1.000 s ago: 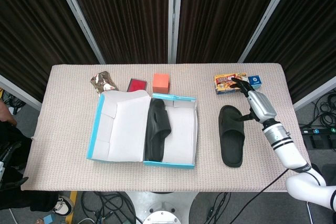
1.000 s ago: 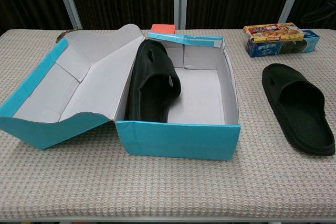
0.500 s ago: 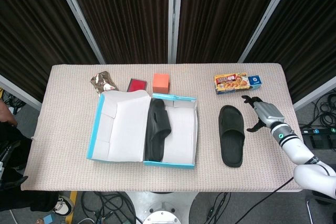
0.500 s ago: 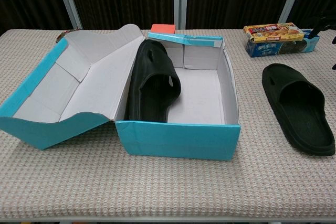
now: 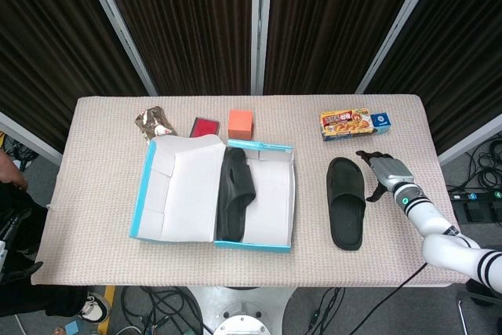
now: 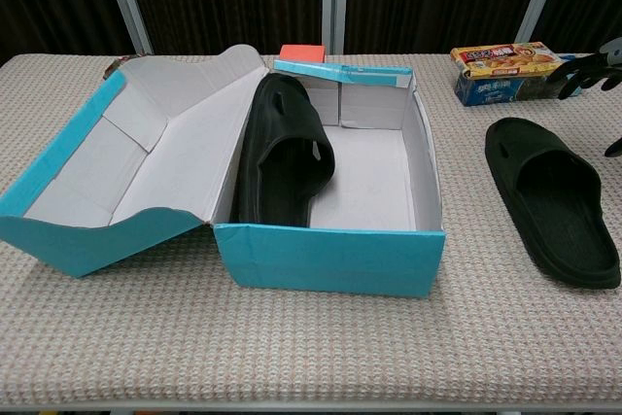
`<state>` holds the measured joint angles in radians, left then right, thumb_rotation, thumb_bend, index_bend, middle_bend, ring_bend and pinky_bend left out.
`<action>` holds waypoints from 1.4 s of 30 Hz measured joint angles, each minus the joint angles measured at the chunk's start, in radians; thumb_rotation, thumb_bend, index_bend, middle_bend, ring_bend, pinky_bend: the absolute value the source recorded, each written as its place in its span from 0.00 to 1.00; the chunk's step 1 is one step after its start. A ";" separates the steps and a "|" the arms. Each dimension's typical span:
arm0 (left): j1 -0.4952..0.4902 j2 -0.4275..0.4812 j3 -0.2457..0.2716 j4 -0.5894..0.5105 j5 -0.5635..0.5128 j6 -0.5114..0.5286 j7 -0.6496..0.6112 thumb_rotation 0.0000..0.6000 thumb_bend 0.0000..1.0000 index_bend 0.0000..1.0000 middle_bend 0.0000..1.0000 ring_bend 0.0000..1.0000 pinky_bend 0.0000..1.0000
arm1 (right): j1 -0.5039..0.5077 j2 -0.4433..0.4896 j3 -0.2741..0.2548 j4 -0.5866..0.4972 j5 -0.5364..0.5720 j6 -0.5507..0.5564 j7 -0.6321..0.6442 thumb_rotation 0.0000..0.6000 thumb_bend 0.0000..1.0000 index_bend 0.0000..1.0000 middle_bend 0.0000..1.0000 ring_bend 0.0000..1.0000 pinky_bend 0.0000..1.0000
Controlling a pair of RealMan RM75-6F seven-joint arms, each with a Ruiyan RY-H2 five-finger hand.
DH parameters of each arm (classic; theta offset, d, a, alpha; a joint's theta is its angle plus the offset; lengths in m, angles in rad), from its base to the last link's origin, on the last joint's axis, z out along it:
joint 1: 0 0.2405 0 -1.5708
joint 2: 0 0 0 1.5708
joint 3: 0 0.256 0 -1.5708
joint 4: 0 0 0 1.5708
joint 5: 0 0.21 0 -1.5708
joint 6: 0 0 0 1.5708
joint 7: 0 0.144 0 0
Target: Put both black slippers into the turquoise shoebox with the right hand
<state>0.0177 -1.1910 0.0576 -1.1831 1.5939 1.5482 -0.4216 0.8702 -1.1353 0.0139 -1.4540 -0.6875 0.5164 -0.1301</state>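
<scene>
So my right hand (image 5: 387,172) has its fingers (image 5: 365,155) spread apart, holding nothing, just off the right side of the loose slipper (image 5: 346,212) near the table's (image 5: 94,194) right edge. The other slipper (image 5: 234,192) is already in the shoebox (image 5: 276,245), leaning on its left wall. My worry is that those fingers could nudge the slipper sideways instead of getting around it, or clip the snack boxes (image 5: 354,124) at the back edge. The head view shows my whole hand, while the chest view only catches dark fingertips (image 6: 591,57) at the frame edge. My left hand is just visible at the far left edge of the head view.
</scene>
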 measured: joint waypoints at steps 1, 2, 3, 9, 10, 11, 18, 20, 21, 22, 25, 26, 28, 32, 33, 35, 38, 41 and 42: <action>0.000 0.001 0.001 -0.001 0.000 -0.002 0.000 1.00 0.00 0.09 0.16 0.05 0.08 | 0.005 -0.004 -0.005 0.003 0.009 -0.001 -0.005 1.00 0.00 0.03 0.10 0.00 0.06; -0.001 0.002 0.001 -0.002 -0.001 -0.004 -0.001 1.00 0.00 0.09 0.16 0.05 0.08 | 0.011 -0.008 -0.010 0.005 0.017 -0.003 -0.009 1.00 0.00 0.03 0.10 0.00 0.06; -0.001 0.003 0.002 -0.003 -0.001 -0.007 -0.001 1.00 0.00 0.09 0.16 0.05 0.08 | 0.019 -0.013 -0.017 0.009 0.027 -0.008 -0.015 1.00 0.00 0.03 0.10 0.00 0.06; -0.002 0.012 0.007 -0.008 -0.009 -0.024 -0.013 1.00 0.00 0.09 0.16 0.05 0.08 | 0.059 -0.030 -0.034 0.012 0.060 -0.011 -0.041 1.00 0.00 0.03 0.10 0.00 0.06; -0.002 0.013 0.007 -0.008 -0.011 -0.025 -0.017 1.00 0.00 0.09 0.16 0.05 0.08 | 0.064 -0.031 -0.036 0.009 0.063 -0.010 -0.045 1.00 0.00 0.03 0.10 0.00 0.06; -0.001 0.013 0.007 -0.007 -0.011 -0.026 -0.020 1.00 0.00 0.09 0.16 0.05 0.08 | 0.071 -0.032 -0.039 0.007 0.068 -0.009 -0.051 1.00 0.00 0.03 0.10 0.00 0.06; 0.001 0.011 0.010 0.004 -0.014 -0.032 -0.043 1.00 0.00 0.09 0.16 0.05 0.08 | 0.142 -0.050 -0.085 0.004 0.162 -0.011 -0.111 1.00 0.00 0.03 0.11 0.00 0.05; 0.002 0.010 0.011 0.008 -0.013 -0.032 -0.048 1.00 0.00 0.09 0.16 0.05 0.08 | 0.168 -0.057 -0.106 0.005 0.198 -0.011 -0.133 1.00 0.00 0.03 0.11 0.00 0.05; 0.002 0.010 0.011 0.009 -0.013 -0.032 -0.050 1.00 0.00 0.09 0.16 0.05 0.08 | 0.186 -0.062 -0.122 0.005 0.223 -0.011 -0.150 1.00 0.00 0.03 0.11 0.00 0.05; 0.003 0.010 0.011 0.010 -0.013 -0.032 -0.053 1.00 0.00 0.09 0.16 0.05 0.08 | 0.200 -0.066 -0.134 0.004 0.243 -0.010 -0.163 1.00 0.00 0.03 0.10 0.00 0.05; 0.004 0.009 0.012 0.015 -0.014 -0.031 -0.059 1.00 0.00 0.09 0.16 0.05 0.08 | 0.249 -0.082 -0.178 0.001 0.311 -0.001 -0.209 1.00 0.00 0.03 0.10 0.00 0.04; 0.005 0.009 0.012 0.016 -0.014 -0.030 -0.061 1.00 0.00 0.09 0.16 0.05 0.08 | 0.263 -0.088 -0.191 0.000 0.331 0.004 -0.222 1.00 0.00 0.03 0.10 0.00 0.04; 0.005 0.009 0.012 0.018 -0.014 -0.031 -0.065 1.00 0.00 0.09 0.16 0.05 0.08 | 0.294 -0.104 -0.219 -0.002 0.376 0.015 -0.252 1.00 0.00 0.03 0.10 0.00 0.04; 0.007 0.008 0.014 0.024 -0.016 -0.033 -0.076 1.00 0.00 0.09 0.16 0.05 0.08 | 0.340 -0.137 -0.255 -0.002 0.449 0.035 -0.294 1.00 0.00 0.03 0.10 0.00 0.03; 0.008 0.008 0.014 0.026 -0.016 -0.033 -0.079 1.00 0.00 0.09 0.16 0.05 0.08 | 0.352 -0.147 -0.263 0.000 0.467 0.041 -0.304 1.00 0.00 0.03 0.10 0.00 0.03; 0.009 0.008 0.014 0.030 -0.017 -0.033 -0.086 1.00 0.00 0.09 0.16 0.05 0.08 | 0.367 -0.161 -0.273 0.003 0.490 0.049 -0.317 1.00 0.00 0.03 0.11 0.00 0.03; 0.010 0.006 0.014 0.036 -0.017 -0.033 -0.095 1.00 0.00 0.09 0.16 0.05 0.08 | 0.385 -0.177 -0.283 0.008 0.520 0.058 -0.333 1.00 0.00 0.03 0.11 0.00 0.03; 0.011 0.006 0.015 0.040 -0.017 -0.034 -0.102 1.00 0.00 0.09 0.16 0.05 0.08 | 0.400 -0.186 -0.289 0.010 0.541 0.067 -0.344 1.00 0.00 0.06 0.13 0.00 0.03; 0.011 0.006 0.015 0.040 -0.017 -0.034 -0.105 1.00 0.00 0.09 0.16 0.05 0.08 | 0.403 -0.188 -0.289 0.009 0.545 0.072 -0.348 1.00 0.00 0.06 0.13 0.00 0.03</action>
<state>0.0287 -1.1852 0.0730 -1.1426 1.5770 1.5138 -0.5262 1.2737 -1.3229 -0.2756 -1.4450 -0.1423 0.5885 -0.4778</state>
